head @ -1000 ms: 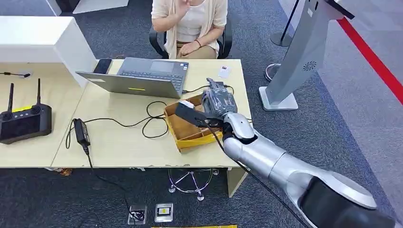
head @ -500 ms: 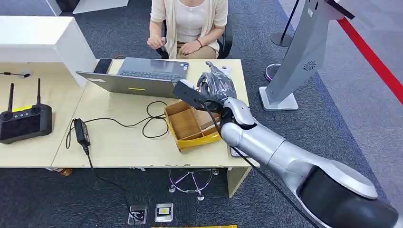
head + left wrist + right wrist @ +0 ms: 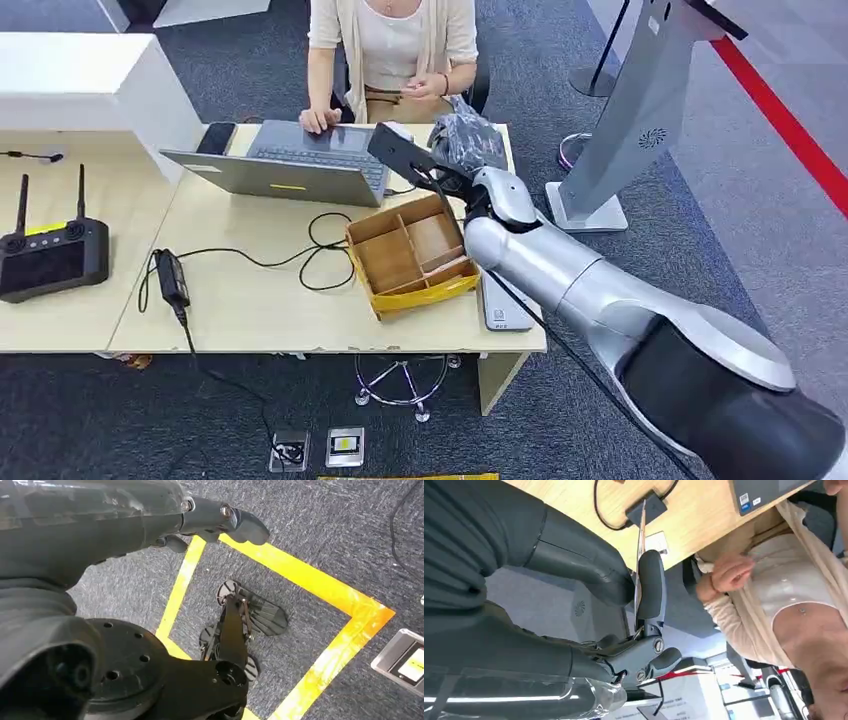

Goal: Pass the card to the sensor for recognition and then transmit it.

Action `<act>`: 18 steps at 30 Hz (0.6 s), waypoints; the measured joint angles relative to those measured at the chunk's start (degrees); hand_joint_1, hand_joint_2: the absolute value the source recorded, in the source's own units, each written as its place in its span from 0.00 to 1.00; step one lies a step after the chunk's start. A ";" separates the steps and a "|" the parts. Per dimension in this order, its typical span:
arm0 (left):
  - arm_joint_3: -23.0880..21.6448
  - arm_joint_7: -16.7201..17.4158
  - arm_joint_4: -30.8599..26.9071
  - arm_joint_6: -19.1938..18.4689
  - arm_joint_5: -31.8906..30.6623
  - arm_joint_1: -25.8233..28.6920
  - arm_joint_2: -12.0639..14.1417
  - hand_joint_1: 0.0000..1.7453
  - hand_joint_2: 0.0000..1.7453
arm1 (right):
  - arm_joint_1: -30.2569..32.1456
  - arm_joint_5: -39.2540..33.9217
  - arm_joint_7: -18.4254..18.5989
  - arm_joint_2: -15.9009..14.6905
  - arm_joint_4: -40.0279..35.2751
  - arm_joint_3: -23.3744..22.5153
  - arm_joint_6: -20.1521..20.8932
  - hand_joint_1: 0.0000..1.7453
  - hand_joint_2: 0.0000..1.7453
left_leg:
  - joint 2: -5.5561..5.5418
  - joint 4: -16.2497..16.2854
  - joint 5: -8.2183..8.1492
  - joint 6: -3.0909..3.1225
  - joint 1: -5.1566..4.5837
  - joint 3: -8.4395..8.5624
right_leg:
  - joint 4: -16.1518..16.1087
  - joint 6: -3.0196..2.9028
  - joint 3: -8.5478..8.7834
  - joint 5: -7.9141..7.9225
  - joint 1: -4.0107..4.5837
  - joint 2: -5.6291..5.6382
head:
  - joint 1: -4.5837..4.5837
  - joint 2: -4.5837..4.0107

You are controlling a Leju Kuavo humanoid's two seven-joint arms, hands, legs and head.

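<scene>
The right hand (image 3: 462, 150) is pinching the card (image 3: 640, 560) edge-on between thumb and a finger, holding it above the far edge of the wooden desk (image 3: 250, 290), near the person (image 3: 395, 45) sitting behind that desk. The laptop (image 3: 300, 165) is sitting on the desk beside the hand, and the wooden compartment tray (image 3: 405, 260) is lying nearer on the desk. The left hand (image 3: 220, 520) is hanging over the carpet with fingers loosely extended, holding nothing.

A pale wooden bench (image 3: 250, 300) is standing on dark grey carpet (image 3: 640, 260); a red floor stripe (image 3: 790, 125) is running past a grey kiosk stand (image 3: 630, 120) beyond its right edge.
</scene>
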 joint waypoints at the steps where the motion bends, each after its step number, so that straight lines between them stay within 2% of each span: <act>1: -0.02 0.00 0.00 0.02 0.04 0.00 -0.02 0.00 0.00 | -0.29 -0.22 0.13 0.22 0.41 0.06 0.09 1.00 1.00 | 0.00 0.00 0.00 0.00 0.00 0.00 | 0.00 0.00 0.00 0.00 0.00 0.00 | 0.02 0.00; 18: -0.44 -0.26 0.02 -0.22 0.07 -0.21 -0.26 0.00 0.00 | -1.46 -0.83 1.79 0.74 4.63 1.44 0.63 1.00 1.00 | 0.01 0.01 0.01 -0.02 0.00 -0.01 | 0.00 0.00 -0.04 0.01 0.00 0.01 | 0.00 0.00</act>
